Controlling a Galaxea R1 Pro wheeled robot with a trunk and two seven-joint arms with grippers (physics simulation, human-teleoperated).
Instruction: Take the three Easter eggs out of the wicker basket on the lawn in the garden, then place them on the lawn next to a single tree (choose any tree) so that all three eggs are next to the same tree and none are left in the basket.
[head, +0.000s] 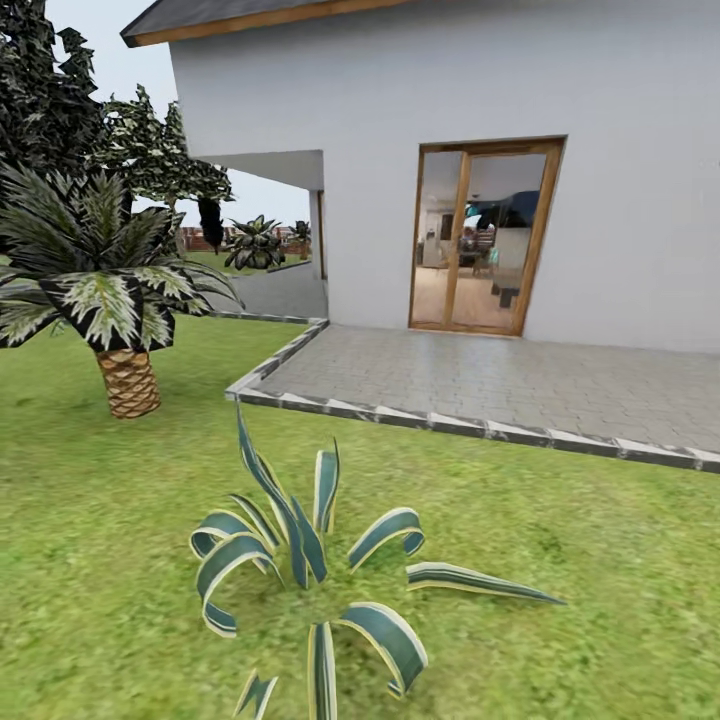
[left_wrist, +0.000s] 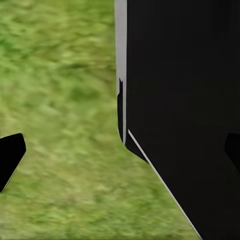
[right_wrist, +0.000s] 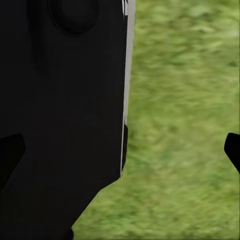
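The Easter eggs and the wicker basket are out of view, as is the thick-trunked tree. The lawn spreads across the lower head view, mottled green. In the left wrist view my left gripper is open, its dark fingertips far apart over grass, with the robot's black body beside it. In the right wrist view my right gripper is open too, with nothing between its fingertips, above grass.
A striped agave plant grows on the lawn just ahead. A short palm stands at the left, with dark trees behind it. A raised paved patio with a stone kerb fronts a white house and its glass door.
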